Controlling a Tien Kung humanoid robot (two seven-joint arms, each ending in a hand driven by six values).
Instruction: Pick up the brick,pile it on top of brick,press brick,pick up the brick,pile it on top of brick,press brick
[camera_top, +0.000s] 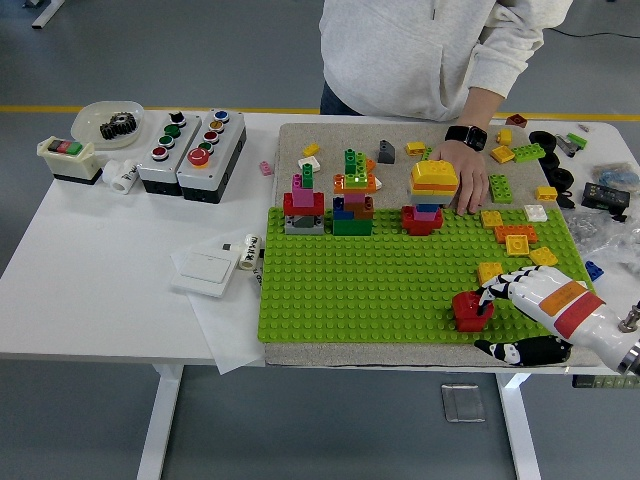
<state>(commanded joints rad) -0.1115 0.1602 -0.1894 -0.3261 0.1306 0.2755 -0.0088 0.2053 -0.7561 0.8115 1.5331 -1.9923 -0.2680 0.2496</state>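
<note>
Where the green baseplate (380, 270) nears its front right corner, a red brick (468, 311) sits on the studs, and the robot's right hand (540, 295) has its fingertips (487, 297) curled down onto the brick's top and right side. The hand is white with an orange band and reaches in from the lower right; its dark thumb lies just off the plate's front edge. Just beyond the hand, yellow and orange bricks (516, 240) lie loose on the plate's right side. Along the far edge of the plate stand three small stacks: a red and pink tower (303, 205), a mixed green and orange tower (354, 195), and a red base topped with a yellow and orange cap (432, 195). A person's hand (462, 175), wearing a black watch, rests beside that last stack. The plate lies on a grey mat on the white table (120, 270), with button boxes (190, 150) at the far left.
</note>
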